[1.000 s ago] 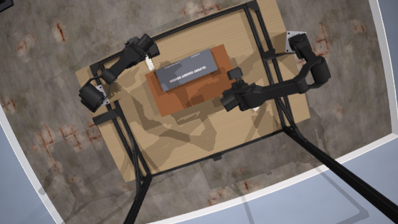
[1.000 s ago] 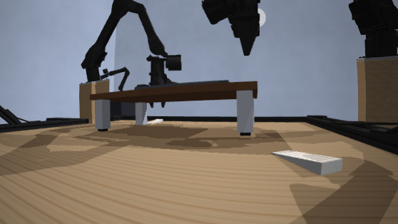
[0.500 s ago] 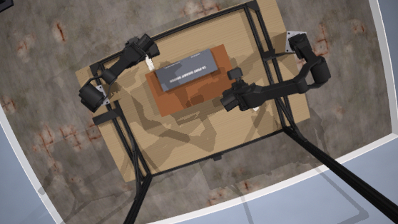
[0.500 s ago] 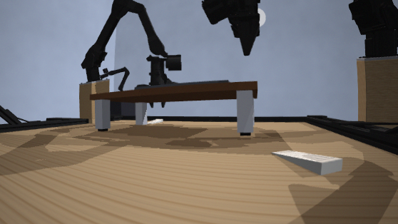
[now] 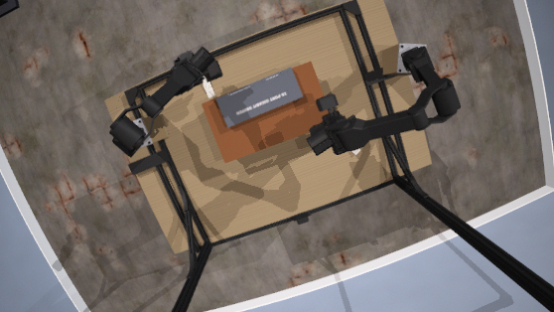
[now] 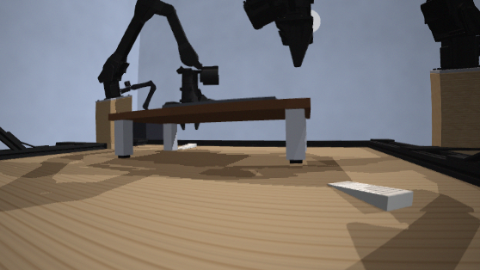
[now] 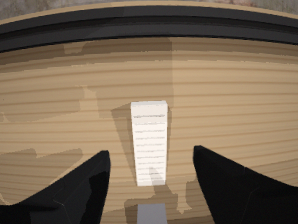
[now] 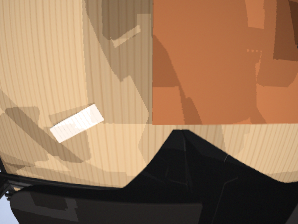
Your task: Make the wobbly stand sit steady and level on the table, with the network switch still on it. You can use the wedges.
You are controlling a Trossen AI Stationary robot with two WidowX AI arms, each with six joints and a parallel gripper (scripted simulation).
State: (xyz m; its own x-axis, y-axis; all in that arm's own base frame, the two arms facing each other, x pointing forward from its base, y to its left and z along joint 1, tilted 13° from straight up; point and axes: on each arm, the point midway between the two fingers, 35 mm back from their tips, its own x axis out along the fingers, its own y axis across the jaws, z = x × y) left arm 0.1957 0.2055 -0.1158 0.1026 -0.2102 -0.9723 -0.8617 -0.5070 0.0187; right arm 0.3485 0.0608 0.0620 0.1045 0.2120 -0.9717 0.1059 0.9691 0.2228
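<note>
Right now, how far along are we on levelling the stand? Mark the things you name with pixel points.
Done: the network switch [image 5: 260, 96] is on the stand [image 5: 224, 138] [image 6: 215, 114] [image 8: 200, 65].
In hand: nothing gripped. The left gripper [image 6: 189, 126] [image 7: 151, 155] is open above the far wedge [image 5: 208, 87] [image 6: 187, 146] [image 7: 149, 145]; the right gripper [image 6: 298, 65] [image 8: 179, 137] is shut, empty.
Left: wedging. The near wedge [image 6: 374, 193] [image 8: 77, 123] lies away from the legs too. Then check level and wobble; I can't confirm which foot needs packing.

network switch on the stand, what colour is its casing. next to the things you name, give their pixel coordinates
Grey [image 5: 254, 93], with white lettering; the top view shows it best.
</note>
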